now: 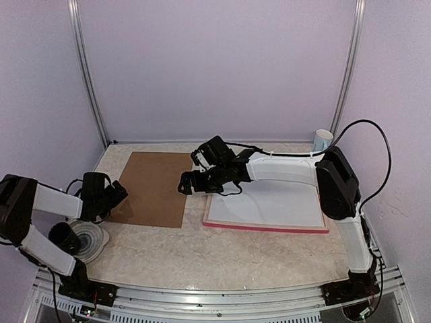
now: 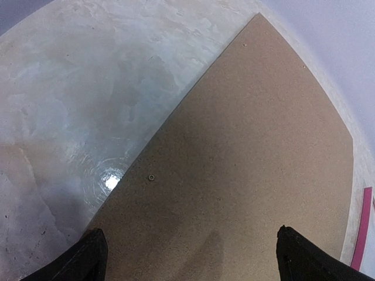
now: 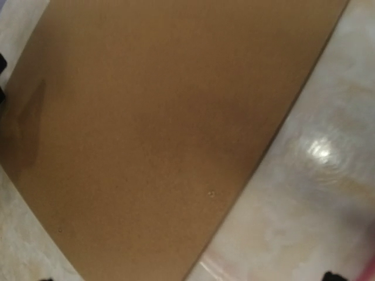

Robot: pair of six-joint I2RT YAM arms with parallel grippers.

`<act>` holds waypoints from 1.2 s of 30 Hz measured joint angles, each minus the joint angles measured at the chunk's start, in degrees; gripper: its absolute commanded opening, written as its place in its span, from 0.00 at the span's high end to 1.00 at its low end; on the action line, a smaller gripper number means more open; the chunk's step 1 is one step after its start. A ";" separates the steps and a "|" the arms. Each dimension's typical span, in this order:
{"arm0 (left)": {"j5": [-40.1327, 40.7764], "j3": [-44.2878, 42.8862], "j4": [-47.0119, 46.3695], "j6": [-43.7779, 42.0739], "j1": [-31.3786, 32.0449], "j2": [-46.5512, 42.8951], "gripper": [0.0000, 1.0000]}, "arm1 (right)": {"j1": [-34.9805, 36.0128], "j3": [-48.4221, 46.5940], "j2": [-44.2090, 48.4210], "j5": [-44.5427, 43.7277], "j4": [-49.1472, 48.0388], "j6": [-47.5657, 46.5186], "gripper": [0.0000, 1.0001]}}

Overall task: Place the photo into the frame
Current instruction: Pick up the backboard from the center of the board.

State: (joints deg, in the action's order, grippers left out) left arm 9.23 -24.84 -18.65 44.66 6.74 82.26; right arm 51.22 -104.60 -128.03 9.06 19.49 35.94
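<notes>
The frame [image 1: 266, 227] lies flat right of the table's middle, its pink-red edge toward me and a plain white sheet [image 1: 269, 202] inside it. A sliver of the frame [image 2: 364, 228] shows in the left wrist view. The photo, a brown board [image 1: 151, 188], lies flat to the left of the frame. My right gripper [image 1: 192, 169] hovers open over the board's right edge, nothing between its fingers. My left gripper [image 1: 116, 195] is at the board's left edge, open and empty, its fingertips [image 2: 88, 260] spread wide above the board [image 2: 246, 152].
A white round object [image 1: 91, 241] sits at the near left beside the left arm. A white and blue cup [image 1: 323, 140] stands at the back right corner. Purple walls and metal posts close in the table on three sides.
</notes>
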 measured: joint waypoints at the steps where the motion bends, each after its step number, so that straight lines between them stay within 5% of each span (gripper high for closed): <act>1: 0.28 -0.07 0.07 0.00 -0.07 0.33 0.01 | 0.24 -0.66 -0.74 0.17 0.35 0.39 0.01; 17: 4.61 -3.06 0.04 -1.81 -1.42 2.51 0.01 | 0.90 -14.36 -13.64 1.64 4.24 6.14 0.01; 36: -8.66 -3.69 -7.69 -4.09 -2.34 9.03 0.01 | 0.83 -20.17 -17.81 0.07 5.16 13.86 0.01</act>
State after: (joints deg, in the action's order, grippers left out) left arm 0.58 -28.53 -26.35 40.58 4.40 91.29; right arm 52.05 -124.77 -145.84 9.13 24.64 49.80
